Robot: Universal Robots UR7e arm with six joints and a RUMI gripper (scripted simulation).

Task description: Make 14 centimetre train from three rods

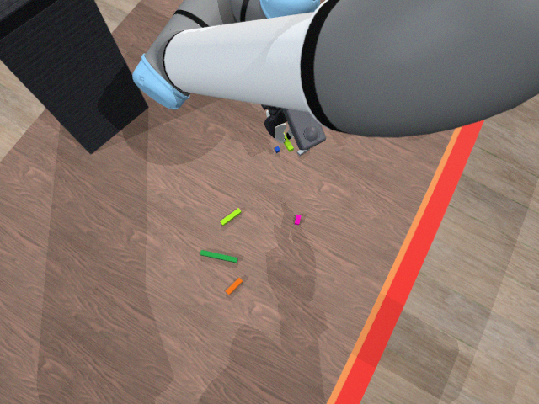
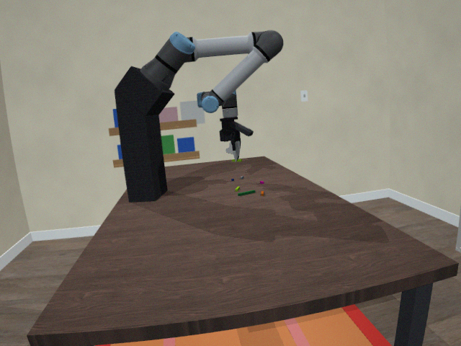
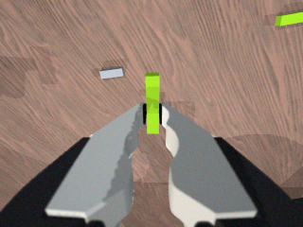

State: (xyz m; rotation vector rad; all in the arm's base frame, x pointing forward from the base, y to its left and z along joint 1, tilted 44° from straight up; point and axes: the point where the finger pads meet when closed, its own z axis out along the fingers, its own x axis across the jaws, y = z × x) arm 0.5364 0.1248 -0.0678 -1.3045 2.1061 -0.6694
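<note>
My gripper is shut on a lime rod, held level above the table. A grey rod lies below, left of the held rod in the wrist view. A blue rod lies near it. A second lime rod lies apart. A green rod and an orange rod lie separately, at different angles. A magenta rod lies alone. No rods on the table touch.
The black robot pedestal stands on the table, at its left side in the exterior view. The forearm covers the upper part of the top view. Wall shelves show behind the pedestal.
</note>
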